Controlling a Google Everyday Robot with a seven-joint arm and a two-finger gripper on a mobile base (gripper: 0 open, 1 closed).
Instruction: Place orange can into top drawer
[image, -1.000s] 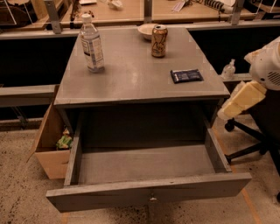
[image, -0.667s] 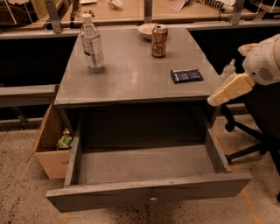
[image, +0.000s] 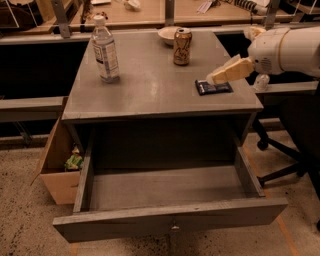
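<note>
Orange can (image: 182, 46), pale design, upright on table (image: 150, 92); hand (image: 212, 78) near dark packet (image: 217, 89).

Orange can (image: 182, 46) stands upright near the far edge of the worktop (image: 150, 85), right of centre, just in front of a white bowl (image: 166, 34). Water bottle (image: 105, 49) is upright toward the far-left corner. The gripper (image: 216, 76) reaches in over the right edge, its tip just above a dark packet (image: 213, 88), apart from the can. Below the front edge, the top drawer (image: 170, 221) hangs wide open.
</note>
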